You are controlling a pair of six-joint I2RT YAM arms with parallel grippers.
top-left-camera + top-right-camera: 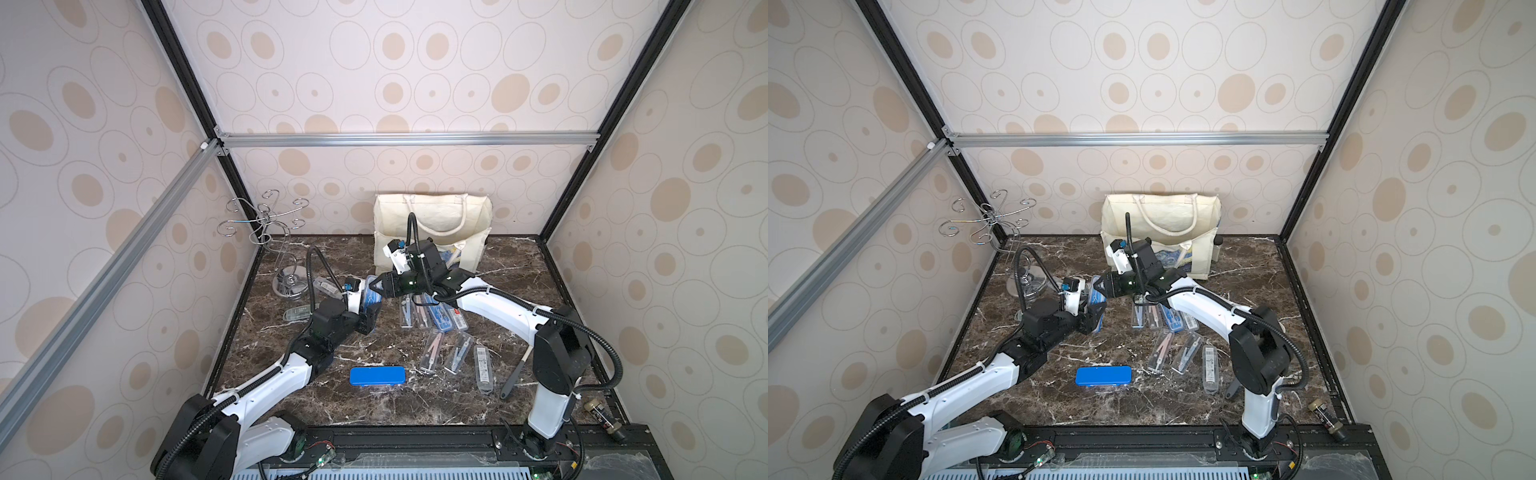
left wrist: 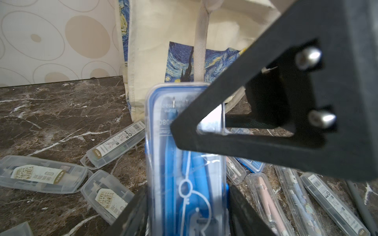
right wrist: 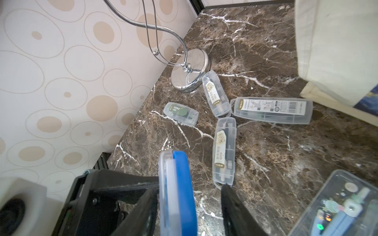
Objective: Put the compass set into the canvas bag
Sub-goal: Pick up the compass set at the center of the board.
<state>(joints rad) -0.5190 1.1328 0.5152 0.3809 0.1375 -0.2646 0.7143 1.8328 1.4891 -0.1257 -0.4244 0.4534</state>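
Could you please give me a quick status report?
Left end effector shut on compass set. Right end effector open, straddling its far end. Canvas bag just behind; only right arm between.

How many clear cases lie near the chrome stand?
4. Small case nearest the wall; labelled case beside the stand base; long barcode case toward the canvas bag; slim case nearest the held blue case. Arms may hide others.

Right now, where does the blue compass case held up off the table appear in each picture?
Top view: the blue compass case near the middle, held aloft.
Top view: same spot.
Left wrist: fills the middle, face-on.
Right wrist: foreground, edge-on.
Shared landmark: the canvas bag, in all four.
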